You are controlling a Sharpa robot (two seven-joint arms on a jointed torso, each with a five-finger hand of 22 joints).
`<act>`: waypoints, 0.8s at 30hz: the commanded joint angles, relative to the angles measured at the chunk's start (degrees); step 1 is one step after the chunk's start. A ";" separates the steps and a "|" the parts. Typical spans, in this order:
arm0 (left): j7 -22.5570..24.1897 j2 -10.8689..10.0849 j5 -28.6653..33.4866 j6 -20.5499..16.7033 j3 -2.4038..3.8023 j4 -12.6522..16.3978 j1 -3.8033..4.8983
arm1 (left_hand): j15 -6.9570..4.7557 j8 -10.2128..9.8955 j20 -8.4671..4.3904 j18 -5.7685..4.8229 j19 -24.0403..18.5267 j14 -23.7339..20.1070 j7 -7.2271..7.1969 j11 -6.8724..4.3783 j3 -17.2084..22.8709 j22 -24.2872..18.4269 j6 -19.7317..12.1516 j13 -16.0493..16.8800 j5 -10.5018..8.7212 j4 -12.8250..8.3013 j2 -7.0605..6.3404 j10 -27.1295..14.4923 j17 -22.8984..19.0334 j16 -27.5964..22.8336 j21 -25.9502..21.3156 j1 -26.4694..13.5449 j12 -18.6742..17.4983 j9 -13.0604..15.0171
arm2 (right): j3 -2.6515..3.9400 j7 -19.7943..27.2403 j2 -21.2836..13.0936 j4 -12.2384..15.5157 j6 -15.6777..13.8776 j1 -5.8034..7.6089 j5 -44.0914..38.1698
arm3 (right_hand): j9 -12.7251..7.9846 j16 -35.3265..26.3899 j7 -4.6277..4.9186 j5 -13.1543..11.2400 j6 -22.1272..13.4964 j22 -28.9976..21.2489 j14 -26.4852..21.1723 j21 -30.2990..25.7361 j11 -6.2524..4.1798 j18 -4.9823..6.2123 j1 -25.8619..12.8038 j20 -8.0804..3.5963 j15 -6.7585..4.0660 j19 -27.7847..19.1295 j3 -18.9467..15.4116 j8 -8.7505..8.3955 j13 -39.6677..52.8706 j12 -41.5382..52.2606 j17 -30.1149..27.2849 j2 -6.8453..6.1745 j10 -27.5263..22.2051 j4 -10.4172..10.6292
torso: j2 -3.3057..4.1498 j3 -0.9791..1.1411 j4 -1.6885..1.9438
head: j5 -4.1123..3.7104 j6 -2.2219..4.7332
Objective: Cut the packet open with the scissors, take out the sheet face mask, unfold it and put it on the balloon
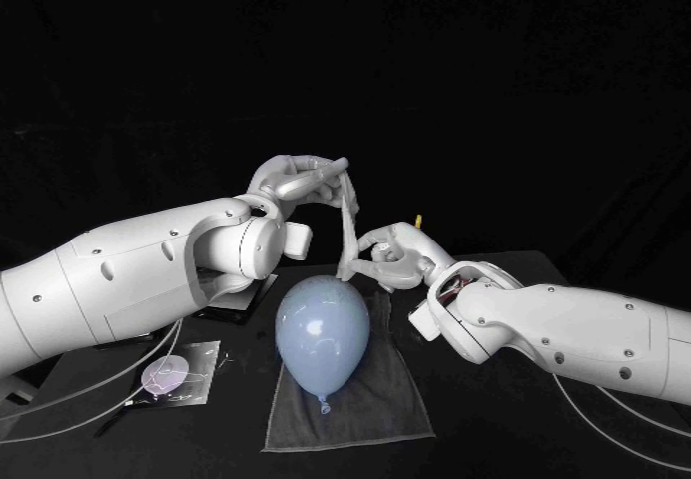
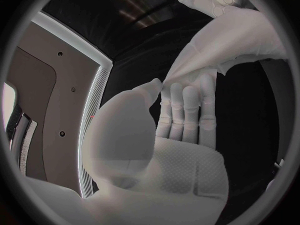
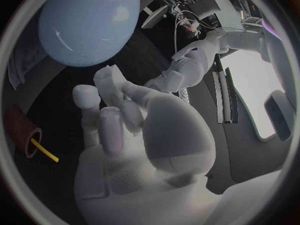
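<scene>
While the mask (image 1: 348, 220) hangs folded: my hard tug could tear it.
Left hand (image 1: 296, 182): pinching its upper end.
Right hand (image 1: 391, 257): pinching its lower end.
Balloon (image 1: 323, 334), middle of cloth (image 1: 360, 409): my bump could roll it.

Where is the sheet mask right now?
In the head view, the sheet mask hangs mid-table between both hands: the left hand holds its upper end, the right hand its lower end, just beyond the balloon.
</scene>
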 commanded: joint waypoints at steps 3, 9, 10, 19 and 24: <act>0.49 0.02 -0.39 -0.45 0.10 0.36 0.12 | -0.14 0.29 0.14 1.19 0.38 -0.10 -0.36 0.04 -0.02 0.05 0.24 0.06 0.20 0.18 -0.05 -0.28 0.05 0.24 -0.23 0.67 0.37 0.03 | 0.03 3.04 -0.61 1.17 4.90 -0.11 2.98 | -0.20 -0.36 0.12 -0.09 -0.80 -0.06 -0.59 -0.29 0.21 0.85 -0.05 0.19 0.10 -0.35 0.08 -0.50 -0.16 -0.30 -0.13 0.10 -0.50 -0.48 | 0.05 -0.05 -0.01 | 0.13 -0.34; 0.43 0.05 -0.39 -0.49 0.10 0.47 0.12 | -0.14 0.29 0.14 1.19 0.38 -0.10 -0.36 0.04 -0.02 0.05 0.24 0.06 0.20 0.18 -0.05 -0.28 0.05 0.24 -0.23 0.67 0.37 0.03 | 0.03 3.36 -0.97 2.02 5.58 -0.17 3.43 | -0.08 -0.21 -0.03 -0.08 0.02 0.43 -0.47 0.33 0.14 0.77 0.08 0.31 0.13 -0.01 0.41 0.00 0.03 -0.12 0.17 0.33 -0.44 -0.97 | 0.02 -0.04 0.05 | 0.34 -0.73; 0.43 0.05 -0.39 -0.49 0.10 0.47 0.12 | -0.14 0.29 0.14 1.19 0.38 -0.10 -0.36 0.04 -0.02 0.05 0.24 0.06 0.20 0.18 -0.05 -0.28 0.05 0.24 -0.23 0.67 0.37 0.03 | 0.03 3.43 -1.02 2.18 5.65 -0.19 3.49 | -0.07 -0.18 -0.06 -0.08 0.14 0.50 -0.45 0.41 0.12 0.77 0.12 0.31 0.12 0.03 0.57 0.07 0.08 -0.07 0.21 0.46 -0.41 -1.06 | 0.02 -0.04 0.03 | 0.37 -0.82; 0.32 -0.07 -0.39 -0.53 0.10 0.44 0.12 | -0.15 0.30 0.14 1.18 0.39 -0.11 -0.31 0.02 -0.04 0.05 0.23 0.10 0.20 0.25 -0.06 -0.29 0.06 0.26 -0.24 0.69 0.38 0.10 | 0.03 3.78 -1.46 2.82 6.16 -0.30 4.74 | -0.30 -0.01 0.02 -0.06 -0.06 0.87 -0.33 0.84 0.16 0.74 0.09 0.33 0.10 0.21 1.61 -0.08 0.46 0.27 0.51 0.89 -0.25 -1.57 | 0.01 -0.04 0.02 | 0.49 -1.46; 0.30 -0.11 -0.39 -0.50 0.10 0.45 0.12 | -0.15 0.30 0.14 1.18 0.39 -0.11 -0.31 0.02 -0.04 0.05 0.23 0.10 0.20 0.25 -0.06 -0.29 0.06 0.26 -0.24 0.69 0.38 0.10 | 0.03 4.04 -1.58 2.87 6.05 -0.32 5.25 | -0.61 0.19 0.11 -0.05 -0.07 1.48 -0.22 1.57 0.26 0.62 -0.02 0.39 0.19 0.53 2.94 -0.30 0.74 0.55 0.84 1.36 -0.20 -2.09 | 0.04 0.00 0.00 | 0.56 -1.60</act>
